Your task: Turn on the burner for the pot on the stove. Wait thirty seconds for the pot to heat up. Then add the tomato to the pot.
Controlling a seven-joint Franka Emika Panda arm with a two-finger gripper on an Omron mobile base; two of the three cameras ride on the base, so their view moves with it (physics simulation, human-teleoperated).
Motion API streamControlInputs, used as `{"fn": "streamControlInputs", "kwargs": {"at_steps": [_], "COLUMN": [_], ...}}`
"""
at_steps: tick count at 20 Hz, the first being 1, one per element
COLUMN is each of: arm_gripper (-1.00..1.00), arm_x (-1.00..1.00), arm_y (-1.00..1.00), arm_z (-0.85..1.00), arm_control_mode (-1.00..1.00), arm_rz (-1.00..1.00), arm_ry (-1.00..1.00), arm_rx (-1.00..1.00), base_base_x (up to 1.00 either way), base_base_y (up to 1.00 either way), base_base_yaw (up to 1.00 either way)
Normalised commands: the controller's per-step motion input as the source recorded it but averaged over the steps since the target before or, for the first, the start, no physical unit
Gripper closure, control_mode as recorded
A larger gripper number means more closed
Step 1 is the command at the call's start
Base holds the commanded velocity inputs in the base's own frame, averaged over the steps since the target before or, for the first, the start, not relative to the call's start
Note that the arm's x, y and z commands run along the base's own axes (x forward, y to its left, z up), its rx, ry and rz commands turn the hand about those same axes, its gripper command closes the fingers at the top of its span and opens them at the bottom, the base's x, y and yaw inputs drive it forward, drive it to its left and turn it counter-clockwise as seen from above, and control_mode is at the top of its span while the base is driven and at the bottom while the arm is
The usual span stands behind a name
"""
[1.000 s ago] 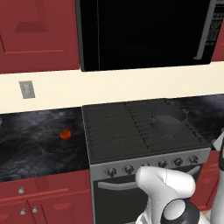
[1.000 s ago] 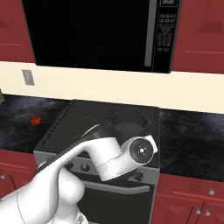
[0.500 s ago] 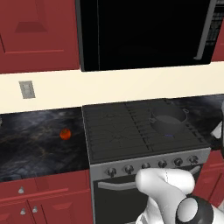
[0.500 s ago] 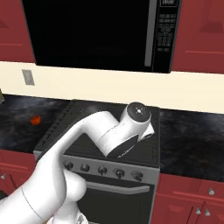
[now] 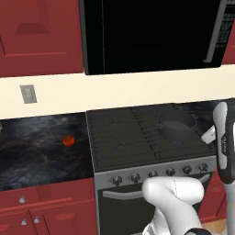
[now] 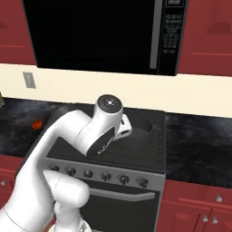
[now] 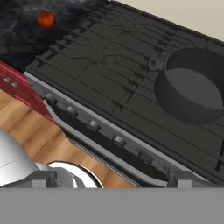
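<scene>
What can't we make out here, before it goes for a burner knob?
- Knob markings: too small in the left base view to tell which one serves the pot's burner.
- Pot: the arm covers its left part in the right base view.
- Flame: none discernible under the pot in the hand view.
- Tomato: a small blob; no detail.

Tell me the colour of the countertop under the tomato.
Black with faint pale marbling; the counter under the tomato shows best in the left base view.
</scene>
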Motion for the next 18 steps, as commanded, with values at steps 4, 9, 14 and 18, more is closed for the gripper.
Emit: {"fn": "streamControlInputs", "kwargs": {"at_steps": [4, 9, 14, 18], "arm_gripper": [-1.0, -1.0, -1.0, -1.0], "arm_x": [0.0, 0.0, 0.0, 0.0], "arm_y": [1.0, 0.97, 0.37, 0.0], "arm_z": [0.24, 0.07, 0.0, 0.0], "arm_control_mode": [-1.0, -1.0, -1.0, -1.0], "arm_rz": [-0.03, -0.04, 0.0, 0.0], "arm_ry": [0.03, 0.01, 0.0, 0.0], "arm_rx": [-0.08, -0.05, -0.03, 0.0], "base_base_x": [0.0, 0.0, 0.0, 0.0], "base_base_y": [0.0, 0.0, 0.0, 0.0], "base_base_yaw": [0.0, 0.0, 0.0, 0.0]}}
